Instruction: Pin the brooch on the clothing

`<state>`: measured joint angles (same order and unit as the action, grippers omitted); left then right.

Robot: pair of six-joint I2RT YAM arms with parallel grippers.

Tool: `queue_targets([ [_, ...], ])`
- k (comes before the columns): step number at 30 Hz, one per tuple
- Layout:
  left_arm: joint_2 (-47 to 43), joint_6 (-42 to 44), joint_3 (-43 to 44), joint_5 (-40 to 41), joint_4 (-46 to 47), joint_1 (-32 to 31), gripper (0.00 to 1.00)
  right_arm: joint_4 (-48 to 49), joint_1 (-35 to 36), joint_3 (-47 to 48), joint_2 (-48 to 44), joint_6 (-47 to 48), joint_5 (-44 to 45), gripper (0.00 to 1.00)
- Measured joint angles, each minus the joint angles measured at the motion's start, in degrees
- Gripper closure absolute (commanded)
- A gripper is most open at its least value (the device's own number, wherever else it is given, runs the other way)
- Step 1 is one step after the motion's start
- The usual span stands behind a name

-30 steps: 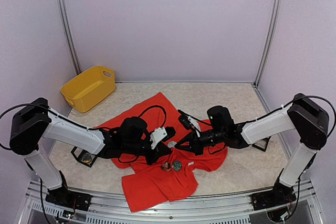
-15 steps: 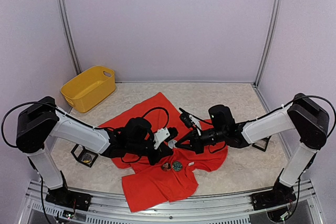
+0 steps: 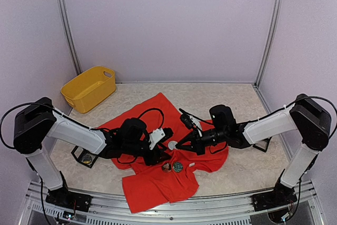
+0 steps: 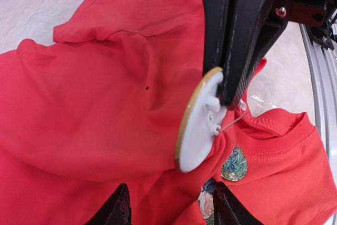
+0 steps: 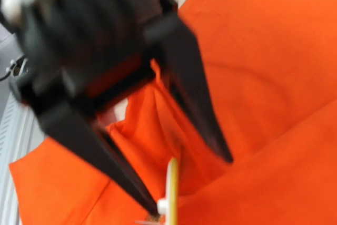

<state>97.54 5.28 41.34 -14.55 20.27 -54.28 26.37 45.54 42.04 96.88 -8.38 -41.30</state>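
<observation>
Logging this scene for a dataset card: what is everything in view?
T-shirt: one, red, crumpled mid-table.
brooch: one, white back, gold rim, held over the T-shirt.
other brooches: two, multicoloured, on the T-shirt by its collar.
basket: one, yellow, far left corner.
small trays: two, black, either side of the T-shirt.
table: one, beige, under everything.
left fingers: two, black, apart above the T-shirt.
right fingers: two, black, shut on the brooch.

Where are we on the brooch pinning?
Done: two brooches sit on the red T-shirt by the collar. In hand: right pincer clamps a white brooch by its edge, pin sprung open; left pincer open nearby. Left: push pin through cloth, latch it.
</observation>
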Motion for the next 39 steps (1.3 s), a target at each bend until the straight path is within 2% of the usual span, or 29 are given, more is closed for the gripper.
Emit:
queue_targets([
  [7, -4.4, 0.2, -1.3, -7.9, 3.1, 3.4, 0.55, -1.5, -0.3, 0.1, 0.0, 2.8, -1.2, 1.00],
  [11, -4.5, 0.2, -1.3, -10.9, 4.3, 3.5, 0.67, -1.5, -0.3, 0.1, 0.0, 3.5, -1.6, 1.00],
  [20, -2.7, -0.1, -0.6, -13.6, 5.0, 3.5, 0.85, -1.4, -0.3, 0.1, 0.0, 4.3, -2.6, 1.00],
  [23, -2.1, -0.2, -0.5, -13.8, 5.0, 3.5, 0.99, -1.3, -0.3, 0.1, 0.0, 4.3, -3.0, 1.00],
  [28, -2.1, -0.9, -0.5, -14.6, 5.1, 3.5, 1.00, -1.2, -0.3, 0.1, 0.0, 5.0, -3.5, 1.00],
  [30, -2.1, -1.1, -0.5, -14.9, 5.2, 3.6, 1.00, -1.2, -0.3, 0.1, 0.0, 5.4, -3.5, 0.81],
  [32, -2.1, -1.1, -0.5, -15.2, 5.4, 3.7, 1.00, -1.1, -0.3, 0.1, 0.0, 5.5, -3.4, 0.71],
  [39, -2.1, -0.9, -0.5, -16.0, 5.9, 3.6, 1.00, 2.2, -0.3, -2.2, -0.3, 7.3, -3.3, 0.62],
])
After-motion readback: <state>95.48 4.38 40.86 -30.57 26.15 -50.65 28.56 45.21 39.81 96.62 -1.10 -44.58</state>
